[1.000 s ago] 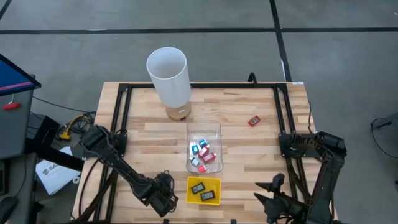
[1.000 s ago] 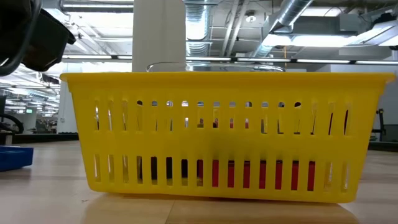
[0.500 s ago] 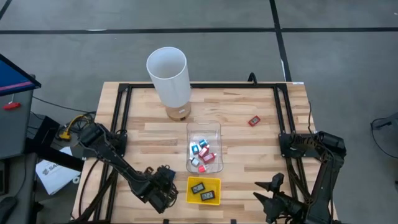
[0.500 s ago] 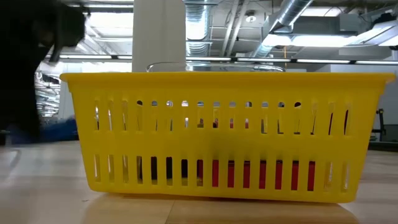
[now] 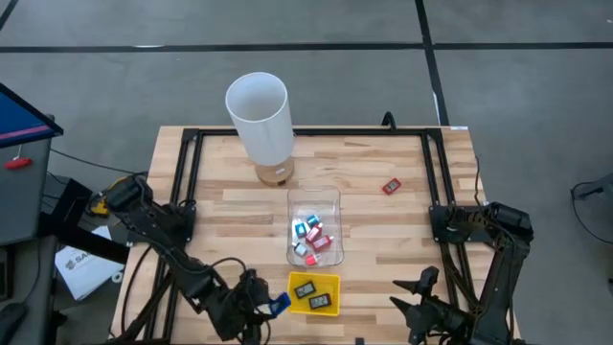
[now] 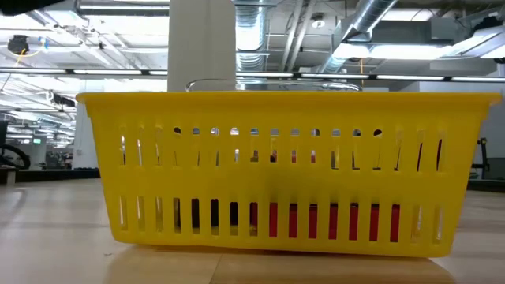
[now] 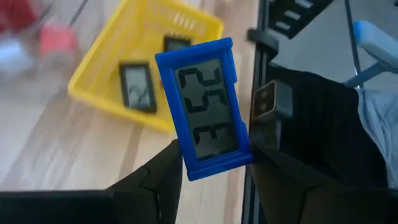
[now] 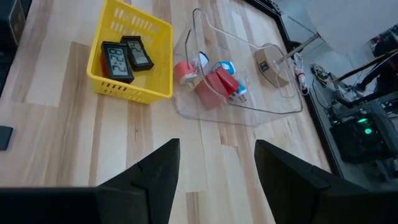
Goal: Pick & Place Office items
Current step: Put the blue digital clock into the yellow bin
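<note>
We see the left gripper [image 7: 208, 162] clamped on a blue clock [image 7: 208, 109] (digits showing), just beside the yellow tray [image 5: 313, 279], right gripper [image 8: 214, 165] parted, empty.

Even, bright overhead light falls on my desk [image 5: 402, 220], with only soft shadows. At desk level the ceiling lamps [image 6: 134, 28] glare white behind the yellow tray [image 6: 280, 170]. From my left wrist, the far corner smears into red blur, perhaps pieces in the clear bin [image 7: 25, 31].

arms: dark, jointed, black cables | left claw [image 7: 211, 165]: two matte black fingers | right claw [image 8: 214, 168]: same
</note>
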Tool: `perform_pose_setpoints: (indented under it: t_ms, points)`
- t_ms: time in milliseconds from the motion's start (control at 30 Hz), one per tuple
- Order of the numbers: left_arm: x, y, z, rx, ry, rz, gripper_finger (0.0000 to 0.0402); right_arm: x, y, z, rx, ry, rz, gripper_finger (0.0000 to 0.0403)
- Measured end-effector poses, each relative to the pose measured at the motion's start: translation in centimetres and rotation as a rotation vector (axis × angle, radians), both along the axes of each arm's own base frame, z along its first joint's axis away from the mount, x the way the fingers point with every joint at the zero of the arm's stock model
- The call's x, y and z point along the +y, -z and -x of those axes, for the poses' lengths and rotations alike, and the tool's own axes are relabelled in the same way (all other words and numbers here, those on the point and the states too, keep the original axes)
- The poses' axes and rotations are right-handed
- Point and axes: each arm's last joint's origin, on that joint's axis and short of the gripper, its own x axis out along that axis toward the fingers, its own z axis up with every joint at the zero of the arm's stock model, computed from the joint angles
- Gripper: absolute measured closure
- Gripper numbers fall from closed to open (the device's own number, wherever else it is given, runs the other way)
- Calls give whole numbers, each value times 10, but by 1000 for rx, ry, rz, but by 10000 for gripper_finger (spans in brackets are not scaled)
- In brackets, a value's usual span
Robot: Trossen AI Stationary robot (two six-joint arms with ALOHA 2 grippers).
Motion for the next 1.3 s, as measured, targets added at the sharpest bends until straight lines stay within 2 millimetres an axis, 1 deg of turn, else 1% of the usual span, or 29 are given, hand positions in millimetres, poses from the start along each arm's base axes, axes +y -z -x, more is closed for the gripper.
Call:
perform_pose_setpoints:
  t_ms: [67, 200, 367, 467, 600, 1133, 1200, 1300]
  points:
    - [2, 2, -8, -34, 27, -43, 239, 0, 0, 0, -6, 7, -10, 202]
    - [12, 11, -29, -71, 53, -153, 239, 0, 0, 0, -15, 19, -25, 202]
    - [29, 28, -49, -10, 86, -221, 239, 0, 0, 0, -22, 31, -41, 202]
    - [32, 29, -58, -6, 105, -228, 239, 0, 0, 0, -26, 38, -50, 202]
    - [32, 30, -63, -1, 143, -215, 239, 0, 0, 0, -28, 38, -55, 202]
    - [30, 28, -63, -15, 148, -209, 231, 0, 0, 0, -31, 44, -62, 202]
    - [29, 28, -63, -25, 165, -224, 226, 0, 0, 0, -31, 44, -62, 202]
    - [27, 25, -64, -60, 178, -221, 209, 0, 0, 0, -31, 43, -61, 202]
